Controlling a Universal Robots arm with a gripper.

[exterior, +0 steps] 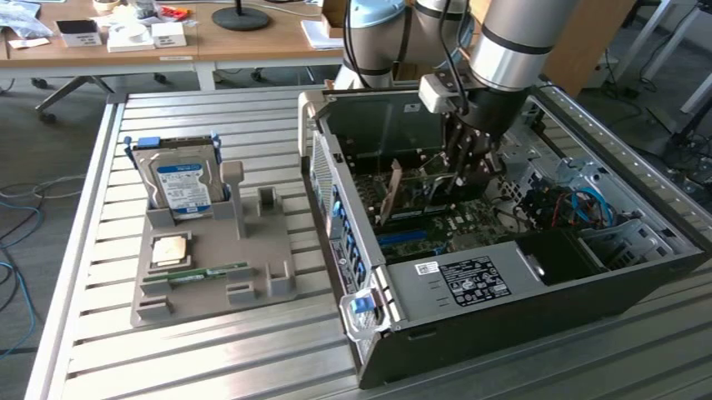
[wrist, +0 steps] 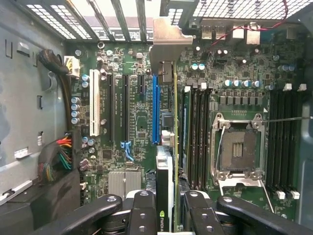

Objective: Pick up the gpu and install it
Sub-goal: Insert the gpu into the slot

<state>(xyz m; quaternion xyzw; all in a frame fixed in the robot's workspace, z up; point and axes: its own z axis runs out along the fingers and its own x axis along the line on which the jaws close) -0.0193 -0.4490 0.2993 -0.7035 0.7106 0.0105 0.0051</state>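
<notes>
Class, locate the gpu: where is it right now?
In the wrist view the gpu stands edge-on, gripped by the gripper, over the motherboard and close beside the long blue slot, inside the open computer case.

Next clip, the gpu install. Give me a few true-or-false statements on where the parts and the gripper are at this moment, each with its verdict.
1. The gripper is shut on the gpu inside the open computer case. True.
2. The hard drive lies flat inside the case. False: it stands upright in the grey holder on the table, at the exterior view's left.
3. A green RAM stick lies in the grey holder. True.
4. The gpu rests in the grey holder. False: the gripper holds it edge-on over the motherboard.
</notes>
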